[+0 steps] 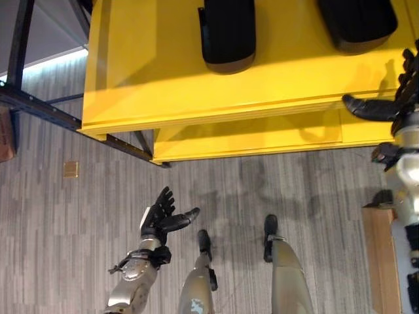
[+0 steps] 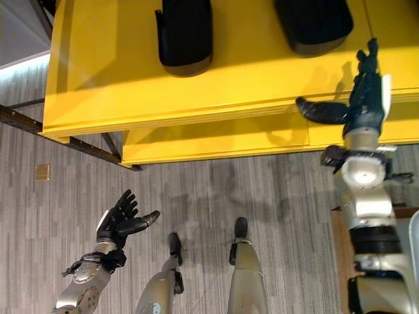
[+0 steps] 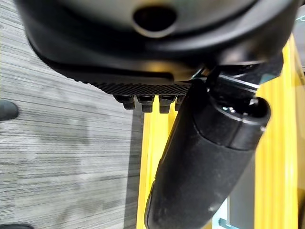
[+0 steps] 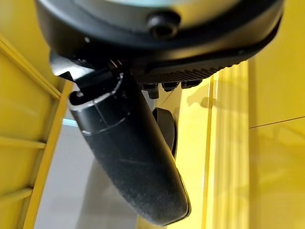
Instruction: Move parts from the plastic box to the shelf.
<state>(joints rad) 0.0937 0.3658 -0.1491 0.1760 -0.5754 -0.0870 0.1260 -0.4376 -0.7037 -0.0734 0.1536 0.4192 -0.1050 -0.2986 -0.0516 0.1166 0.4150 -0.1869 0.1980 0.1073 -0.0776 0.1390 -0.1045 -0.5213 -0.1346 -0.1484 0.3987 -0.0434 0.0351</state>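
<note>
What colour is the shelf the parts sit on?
Yellow. The shelf holds two black parts; it shows best in the left eye view.

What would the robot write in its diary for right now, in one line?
left hand open, low over floor | right hand open, raised at yellow shelf edge | two black parts on shelf | nothing held

Light falls bright and warm from above onto the yellow shelf (image 1: 216, 91), whose top glows while the tier beneath lies in shade. The right robot hand (image 2: 363, 98) throws a soft shadow on the shelf's front edge. Faint, blurred shadows spread over the grey floor (image 1: 78, 229) below the shelf. In both wrist views each thumb (image 3: 205, 167) looms close and soft, with the shelf behind it out of focus
</note>
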